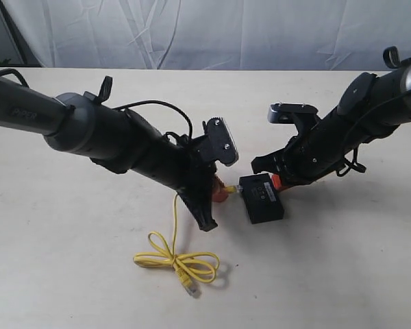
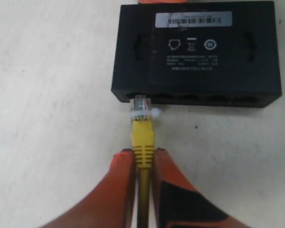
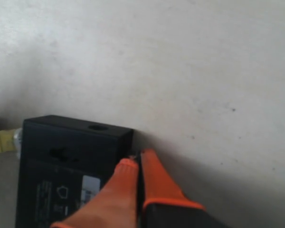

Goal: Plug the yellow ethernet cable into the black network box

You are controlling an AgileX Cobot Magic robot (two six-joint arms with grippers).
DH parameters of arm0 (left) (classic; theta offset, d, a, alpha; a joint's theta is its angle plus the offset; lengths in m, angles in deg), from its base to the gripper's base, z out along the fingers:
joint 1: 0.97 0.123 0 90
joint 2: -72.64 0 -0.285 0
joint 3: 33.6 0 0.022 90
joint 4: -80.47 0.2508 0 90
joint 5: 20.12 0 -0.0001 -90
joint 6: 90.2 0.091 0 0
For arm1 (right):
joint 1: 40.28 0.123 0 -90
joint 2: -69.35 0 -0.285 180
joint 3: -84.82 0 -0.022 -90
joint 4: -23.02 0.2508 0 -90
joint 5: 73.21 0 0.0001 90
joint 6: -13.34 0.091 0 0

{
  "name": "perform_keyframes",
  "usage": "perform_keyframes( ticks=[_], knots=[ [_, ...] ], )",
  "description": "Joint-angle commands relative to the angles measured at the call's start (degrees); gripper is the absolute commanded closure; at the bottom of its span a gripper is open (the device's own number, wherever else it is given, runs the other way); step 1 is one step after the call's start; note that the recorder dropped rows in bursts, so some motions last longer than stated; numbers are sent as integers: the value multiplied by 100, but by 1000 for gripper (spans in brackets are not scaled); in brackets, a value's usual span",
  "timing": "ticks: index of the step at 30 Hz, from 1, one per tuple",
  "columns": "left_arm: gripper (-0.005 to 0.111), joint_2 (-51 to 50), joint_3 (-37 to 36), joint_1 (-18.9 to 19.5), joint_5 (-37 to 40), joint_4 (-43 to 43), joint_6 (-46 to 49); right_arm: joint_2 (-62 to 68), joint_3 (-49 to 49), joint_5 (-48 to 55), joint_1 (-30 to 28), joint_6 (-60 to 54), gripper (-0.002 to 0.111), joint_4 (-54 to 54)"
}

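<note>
The black network box lies flat mid-table, label up. My left gripper is shut on the yellow ethernet cable, just behind its ribbed boot. The clear plug has its tip at the mouth of an end port in the box's left face; how deep it sits I cannot tell. The cable's remaining length lies looped on the table, its free plug toward the front. My right gripper is shut with nothing between its fingers, its tips against the right side of the box.
Both arms slant in over the pale table and meet at the box. A white cloth backdrop hangs behind the table's far edge. A black cable arcs above the left arm.
</note>
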Motion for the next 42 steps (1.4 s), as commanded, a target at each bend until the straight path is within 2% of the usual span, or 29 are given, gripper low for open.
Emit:
perform_keyframes(
  ticks=[1,8,19,35,42],
  knots=[
    [107,-119,-163,-51,318,-226,366,37,-12,280,95,-56,109,252],
    [107,126,-548,-4,335,-1364,1495,37,-12,269,95,-56,109,252],
    [107,176,-573,112,362,-1492,1495,37,-12,240,95,-33,109,252],
    [107,267,-573,112,-27,-1573,1495,37,-12,262,95,-20,109,292],
    [107,488,-724,112,-454,-1443,1485,37,-12,271,95,-19,109,292]
  ],
)
